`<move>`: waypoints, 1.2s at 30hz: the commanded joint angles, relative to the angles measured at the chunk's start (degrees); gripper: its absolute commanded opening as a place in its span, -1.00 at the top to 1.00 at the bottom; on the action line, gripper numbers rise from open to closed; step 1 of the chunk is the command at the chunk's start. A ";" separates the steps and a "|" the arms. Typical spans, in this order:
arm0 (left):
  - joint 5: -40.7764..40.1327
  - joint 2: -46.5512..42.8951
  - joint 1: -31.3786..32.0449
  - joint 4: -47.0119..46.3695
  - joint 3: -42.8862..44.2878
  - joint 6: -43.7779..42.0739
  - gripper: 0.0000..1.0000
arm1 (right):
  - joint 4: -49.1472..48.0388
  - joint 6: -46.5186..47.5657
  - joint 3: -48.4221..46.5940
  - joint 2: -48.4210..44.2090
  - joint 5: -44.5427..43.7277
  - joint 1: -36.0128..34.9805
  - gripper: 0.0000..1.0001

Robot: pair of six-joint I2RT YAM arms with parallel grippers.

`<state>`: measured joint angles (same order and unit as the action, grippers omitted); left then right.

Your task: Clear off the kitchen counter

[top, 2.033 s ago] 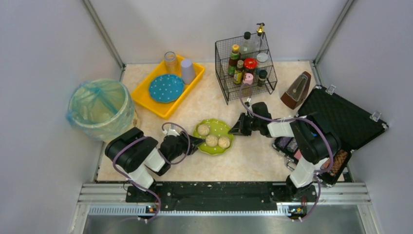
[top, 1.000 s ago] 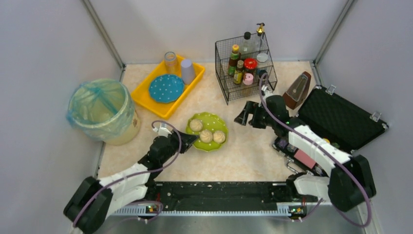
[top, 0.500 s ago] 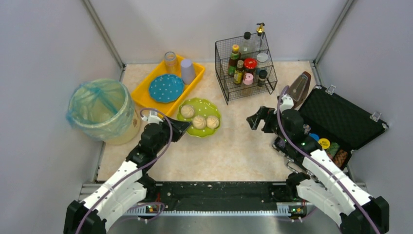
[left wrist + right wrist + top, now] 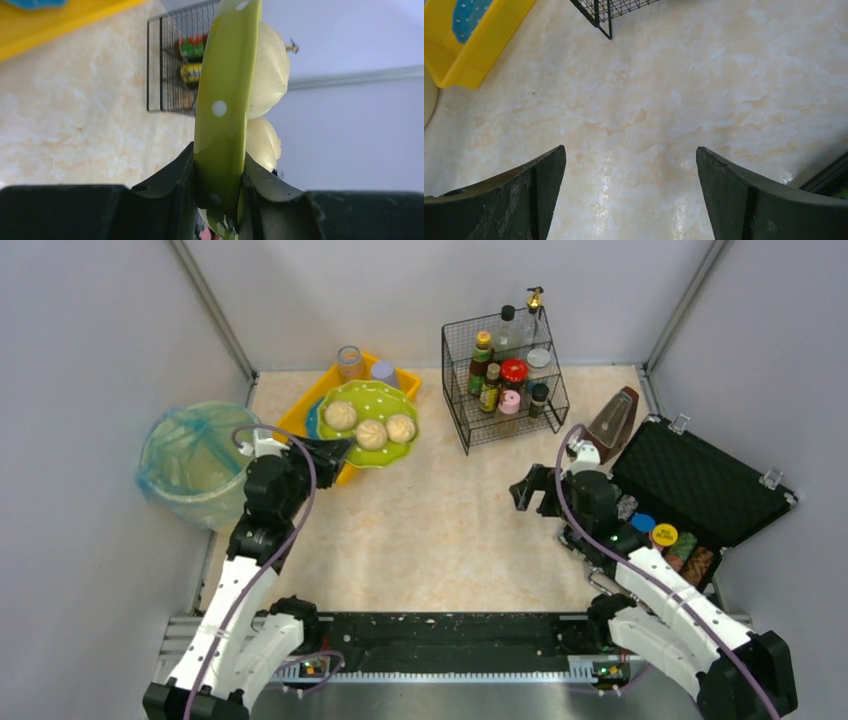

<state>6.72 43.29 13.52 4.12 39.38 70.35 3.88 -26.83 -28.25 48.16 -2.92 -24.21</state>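
1. The left end effector [image 4: 337, 450] is clenched on the rim of a green plate [image 4: 375, 395] carrying three buns [image 4: 371, 433], lifted over the yellow tray [image 4: 489, 45].
2. The right end effector [image 4: 630, 148] is released, jaws spread wide, above the bare tabletop [image 4: 450, 530] near the black case [image 4: 700, 485].
3. The tabletop spans the space between the grey walls, under both arms, bearing the tray, a wire rack [image 4: 505, 370] and a bin [image 4: 200, 465].

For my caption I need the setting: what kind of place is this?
Probably a mock kitchen counter inside grey walls: wire rack of sauce bottles, plate of buns, lined bin.
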 commanded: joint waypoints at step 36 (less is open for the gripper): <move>-25.50 -8.21 -43.58 -0.66 10.26 2.76 1.00 | -5.15 1.01 4.53 -5.62 2.69 0.09 -0.98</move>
<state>-9.54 37.74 -29.58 14.52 48.38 76.09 0.82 -26.50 -23.64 43.46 -0.80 -24.21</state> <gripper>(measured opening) 0.331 0.990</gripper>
